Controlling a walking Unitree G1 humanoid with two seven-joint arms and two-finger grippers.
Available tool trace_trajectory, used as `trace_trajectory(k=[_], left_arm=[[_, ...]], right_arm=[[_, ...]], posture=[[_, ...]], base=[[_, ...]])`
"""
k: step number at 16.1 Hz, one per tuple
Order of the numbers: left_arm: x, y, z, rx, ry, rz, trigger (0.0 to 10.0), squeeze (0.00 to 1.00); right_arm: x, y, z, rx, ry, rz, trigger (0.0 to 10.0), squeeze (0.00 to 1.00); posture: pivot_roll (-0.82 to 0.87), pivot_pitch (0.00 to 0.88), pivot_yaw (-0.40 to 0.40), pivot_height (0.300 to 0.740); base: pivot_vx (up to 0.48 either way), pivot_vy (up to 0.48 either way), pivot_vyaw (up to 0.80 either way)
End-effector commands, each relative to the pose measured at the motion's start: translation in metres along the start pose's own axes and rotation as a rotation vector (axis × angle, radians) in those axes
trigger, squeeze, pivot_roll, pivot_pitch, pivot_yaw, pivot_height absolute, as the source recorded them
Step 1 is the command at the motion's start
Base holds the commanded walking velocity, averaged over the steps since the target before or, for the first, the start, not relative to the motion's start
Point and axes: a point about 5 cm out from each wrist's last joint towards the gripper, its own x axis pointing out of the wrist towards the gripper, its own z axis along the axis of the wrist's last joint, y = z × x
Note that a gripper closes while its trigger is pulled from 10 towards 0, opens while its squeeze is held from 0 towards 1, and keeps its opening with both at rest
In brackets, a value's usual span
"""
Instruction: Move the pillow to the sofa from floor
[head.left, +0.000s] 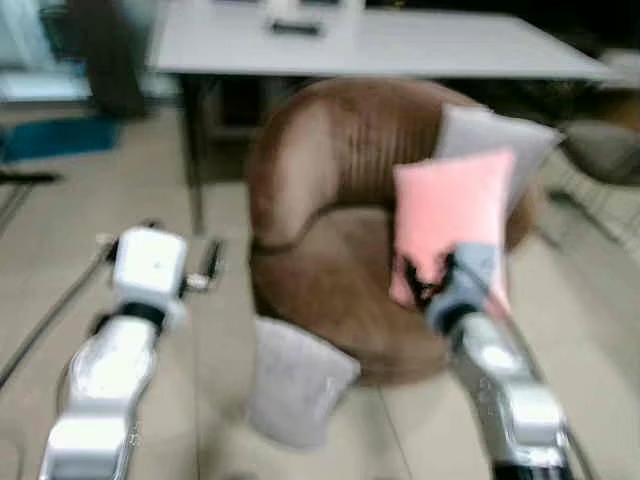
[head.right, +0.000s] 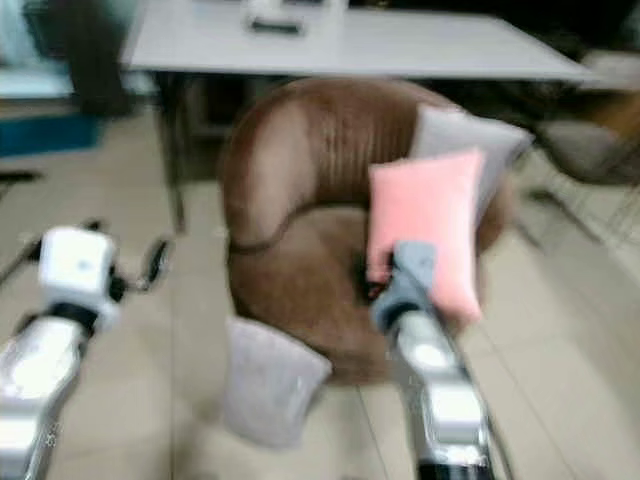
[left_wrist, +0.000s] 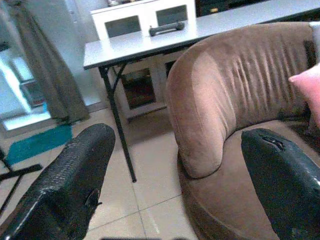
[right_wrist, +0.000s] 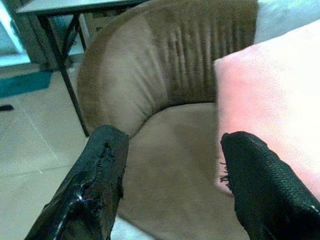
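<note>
A soft pink pillow (head.left: 455, 225) stands upright on the brown sofa (head.left: 330, 250), at three o'clock on its seat, against a grey pillow (head.left: 495, 140). The right gripper (right_wrist: 172, 185) is released beside it; the left gripper (left_wrist: 177, 185) hangs spread too.

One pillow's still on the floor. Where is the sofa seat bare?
The brown sofa seat is bare between its left curved back and the pink pillow. The right side is crowded: pink and grey pillow. The floor pillow leans against the front.

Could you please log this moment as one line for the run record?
right gripper: open beside pink pillow on brown sofa | left gripper: open, idle | grey pillow: on floor against sofa
</note>
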Motion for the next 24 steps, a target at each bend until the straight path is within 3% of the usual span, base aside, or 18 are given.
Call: trace_trajectory(k=[1, 8, 12, 15, 19, 24], left_arm=[[0.002, -0.008, 0.004, -0.012, -0.016, -0.036, 10.0, 0.00], [0.011, -0.016, -0.002, -0.001, -0.010, -0.124, 10.0, 0.00], [0.021, -0.025, -0.003, -0.011, -0.016, -0.188, 10.0, 0.00], [0.025, -0.025, -0.008, -0.032, -0.014, -0.179, 10.0, 0.00], [0.022, -0.022, -0.012, -0.034, -0.014, -0.148, 10.0, 0.00], [0.020, -0.013, -0.011, -0.025, -0.030, -0.104, 10.0, 0.00]], right_arm=[[-0.003, -0.013, 0.005, -0.014, -0.017, -0.054, 10.0, 0.00], [-0.013, -0.028, 0.010, -0.011, -0.078, -0.172, 10.0, 0.00], [-0.032, -0.038, 0.011, -0.132, -0.118, -0.269, 10.0, 0.00], [-0.046, -0.044, 0.017, -0.054, -0.139, -0.274, 10.0, 0.00], [-0.044, -0.045, 0.025, -0.124, -0.158, -0.281, 10.0, 0.00], [-0.040, -0.037, 0.021, -0.111, -0.115, -0.289, 10.0, 0.00]], posture=[[0.13, 0.000, -0.066, 0.740], [0.08, 0.000, -0.016, 0.740], [0.01, 0.000, 0.051, 0.740], [0.00, 0.000, 0.034, 0.740], [0.02, 0.000, -0.023, 0.740], [0.06, 0.000, -0.064, 0.740]], base=[[0.000, 0.472, -0.80], [0.000, 0.474, -0.80], [0.000, 0.474, -0.80], [0.000, 0.474, -0.80], [0.000, 0.475, -0.80], [0.000, 0.473, -0.80]])
